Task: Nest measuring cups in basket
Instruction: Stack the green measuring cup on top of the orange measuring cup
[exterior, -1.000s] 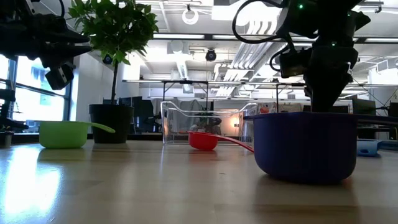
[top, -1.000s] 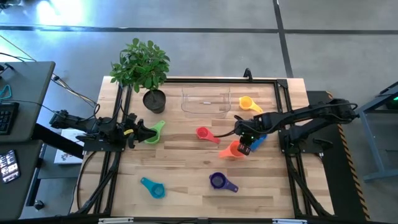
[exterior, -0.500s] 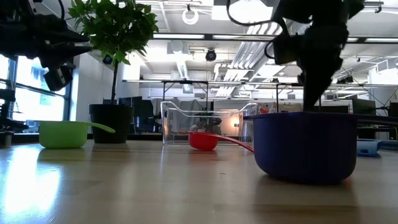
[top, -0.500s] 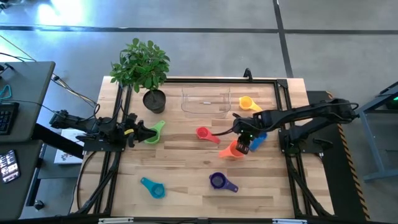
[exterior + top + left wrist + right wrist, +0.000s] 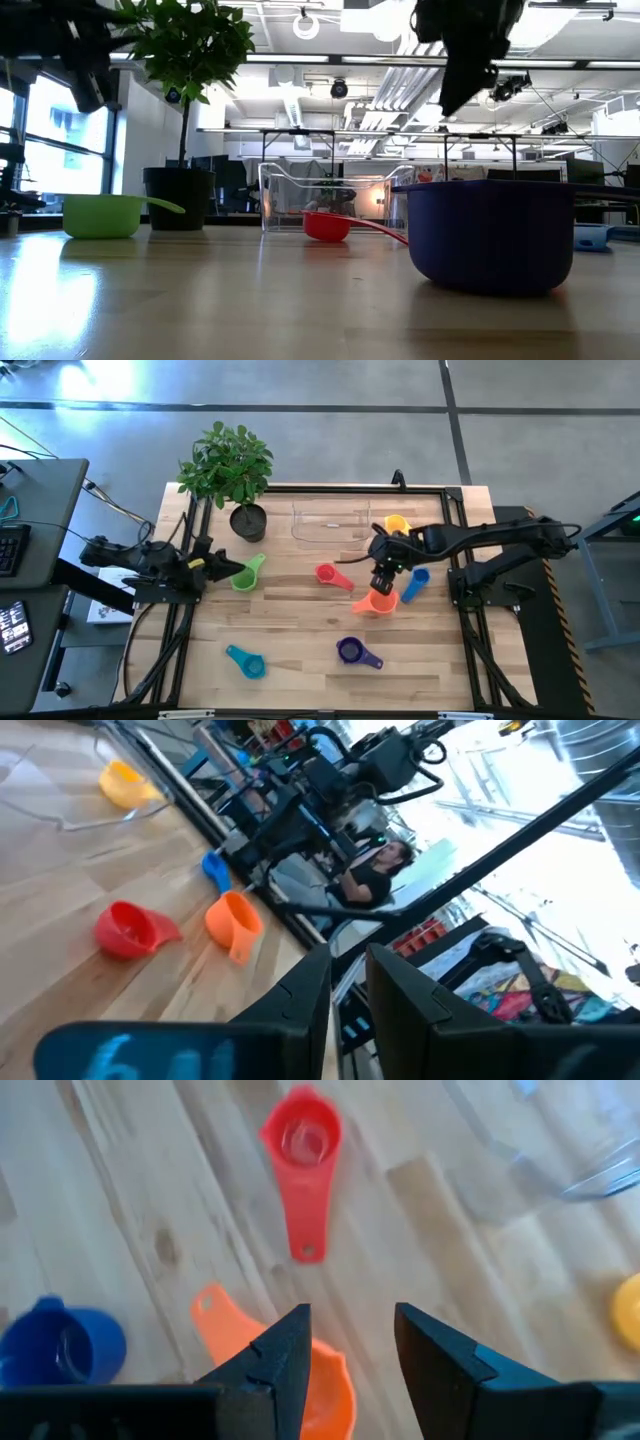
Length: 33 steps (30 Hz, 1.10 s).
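Observation:
My right gripper (image 5: 385,570) hangs open above the orange cup (image 5: 378,600), clear of it; the wrist view shows the cup (image 5: 320,1380) under the gripper (image 5: 350,1320). The blue cup (image 5: 412,582) lies just right of it and the red cup (image 5: 326,573) to its left. The yellow cup (image 5: 397,525) rests on the table beside the right wall of the clear basket (image 5: 330,525). The green cup (image 5: 245,575) sits in front of my left gripper (image 5: 225,568), whose fingers (image 5: 400,995) stand slightly apart with nothing between them. The teal (image 5: 245,660) and purple (image 5: 352,652) cups lie near the front.
A potted plant (image 5: 245,518) stands left of the basket at the far edge. A black frame (image 5: 455,495) borders the wooden table. In the low view the purple cup (image 5: 490,235) fills the foreground and hides the orange cup.
My right gripper has risen well above the table from down by the orange and blue cups, drifting a little toward the far edge. The orange cup stays on the table. My left gripper has lifted slightly at the left edge.

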Tool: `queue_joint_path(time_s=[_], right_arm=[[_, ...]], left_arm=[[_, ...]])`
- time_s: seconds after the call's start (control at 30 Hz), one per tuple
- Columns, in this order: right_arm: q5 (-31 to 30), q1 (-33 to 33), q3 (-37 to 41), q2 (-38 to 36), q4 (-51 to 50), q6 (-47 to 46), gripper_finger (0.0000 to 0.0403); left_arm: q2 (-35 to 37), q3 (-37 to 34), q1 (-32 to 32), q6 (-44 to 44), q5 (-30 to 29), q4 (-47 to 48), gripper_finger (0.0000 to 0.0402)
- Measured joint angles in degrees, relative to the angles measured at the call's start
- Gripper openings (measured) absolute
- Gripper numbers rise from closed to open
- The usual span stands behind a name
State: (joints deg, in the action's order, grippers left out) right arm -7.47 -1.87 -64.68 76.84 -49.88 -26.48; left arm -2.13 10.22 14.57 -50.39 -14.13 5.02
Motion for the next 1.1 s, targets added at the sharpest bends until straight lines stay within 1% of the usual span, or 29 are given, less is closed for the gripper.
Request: queue_joint_path(time_s=[0.13,0.27,0.53,0.63,0.87,1.1], right_arm=[[-3.8,0.0,-3.3,0.0,-1.8,0.0,0.0138],[-6.1,0.0,-5.6,0.0,-2.6,0.0,0.0138],[-7.1,0.0,-6.9,0.0,-3.6,0.0,0.0138],[-7.5,0.0,-6.9,0.0,-4.6,-0.5,0.0138],[-8.6,0.0,-6.9,0.0,-6.0,-0.5,0.0138],[-8.7,0.0,-6.9,0.0,-6.6,-0.5,0.0138]], left_arm=[[-1.4,3.9,0.0,0.1,0.0,1.6,0.0058],[-5.4,8.9,0.0,2.0,0.0,4.7,0.0058],[-17.2,21.3,0.1,2.6,2.1,20.8,0.0058],[-21.3,24.5,0.1,3.9,2.1,26.3,0.0058],[-27.8,25.7,0.1,7.5,2.8,29.5,0.0058],[-32.8,25.7,0.1,7.6,3.5,35.4,0.0058]])
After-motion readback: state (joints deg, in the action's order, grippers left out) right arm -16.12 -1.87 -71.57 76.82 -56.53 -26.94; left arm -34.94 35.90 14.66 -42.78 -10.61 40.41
